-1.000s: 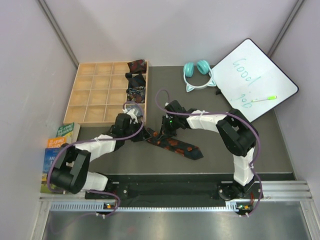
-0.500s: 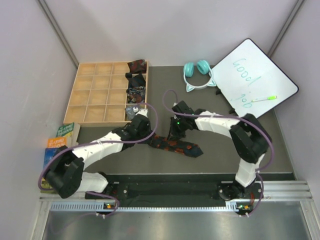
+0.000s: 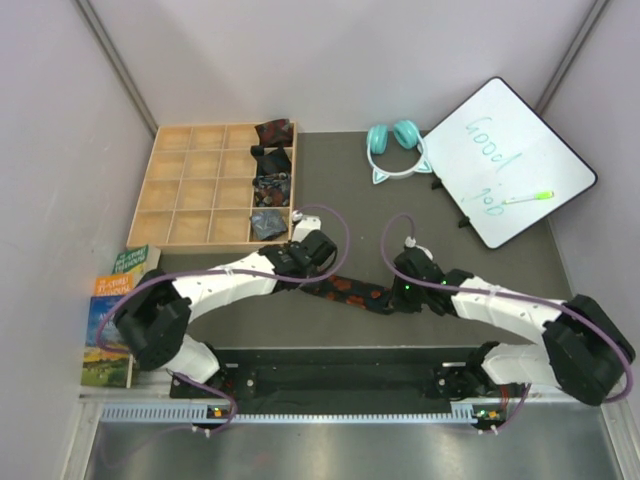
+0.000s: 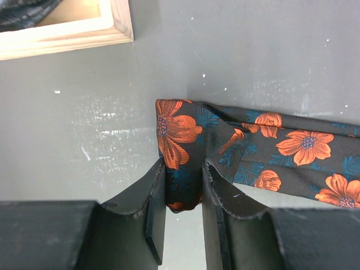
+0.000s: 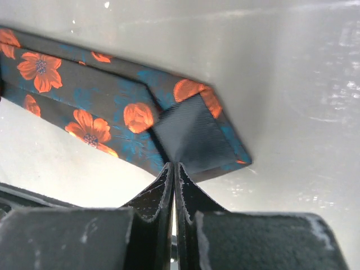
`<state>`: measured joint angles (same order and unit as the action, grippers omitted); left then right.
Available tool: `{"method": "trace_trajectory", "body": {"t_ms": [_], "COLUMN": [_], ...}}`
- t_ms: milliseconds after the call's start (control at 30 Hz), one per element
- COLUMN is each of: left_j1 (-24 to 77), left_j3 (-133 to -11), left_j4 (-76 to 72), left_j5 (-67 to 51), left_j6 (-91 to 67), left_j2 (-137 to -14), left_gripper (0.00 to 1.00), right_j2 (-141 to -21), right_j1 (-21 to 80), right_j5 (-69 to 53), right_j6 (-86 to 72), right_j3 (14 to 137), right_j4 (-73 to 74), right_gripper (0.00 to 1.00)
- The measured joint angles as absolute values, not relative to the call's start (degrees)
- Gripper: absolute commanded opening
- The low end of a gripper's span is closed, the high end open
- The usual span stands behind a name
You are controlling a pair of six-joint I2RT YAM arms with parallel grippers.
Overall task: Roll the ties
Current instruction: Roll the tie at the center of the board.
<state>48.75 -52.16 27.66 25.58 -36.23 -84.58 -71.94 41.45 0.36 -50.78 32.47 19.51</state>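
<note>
One flowered tie [image 3: 350, 293] lay unrolled in front of the tray [image 3: 185, 190], and four rolled ties [image 3: 275, 132] sat in its right-hand column. Right of the tray were one pair of headphones [image 3: 393, 140], one whiteboard [image 3: 480, 150] and one marker [image 3: 527, 198]. Three books [image 3: 125, 265] lay at its front left.

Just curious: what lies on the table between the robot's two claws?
The flowered tie runs between the left gripper and the right gripper; the top view shows it.

The whiteboard [image 3: 510, 160] bears green handwriting "Good job"; titles on the books [image 3: 115, 300] are too small to read.
</note>
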Motion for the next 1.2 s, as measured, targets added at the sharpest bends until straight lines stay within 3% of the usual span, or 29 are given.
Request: {"method": "trace_trajectory", "body": {"t_ms": [467, 900, 1133, 1200], "left_j1": [63.48, 72.31, 73.34, 73.36], "left_j3": [-71.33, -83.77, -84.97, -85.17], "left_j4": [45.01, 56.99, 57.14, 56.90], "left_j5": [46.81, 56.95, 56.62, 56.21], "left_j6": [-43.40, -49.01, -48.58, -47.57], "left_j2": [-103.90, -119.48, -121.54, -122.04], "left_gripper": [0.10, 0.09, 0.16, 0.24], "right_j2": [-41.25, -12.62, -5.87, -5.56], "right_j1": [41.45, 41.45, 41.45, 41.45], "right_j5": [3.77, 9.39, 11.00, 11.42], "right_j6": [-51.20, -55.18, -55.90, -56.16], "right_j3": [13.82, 4.36, 2.96, 2.87], "right_j4": [5.74, 8.62, 12.71, 13.47], "right_gripper": [0.00, 0.00, 0.00, 0.00]}}
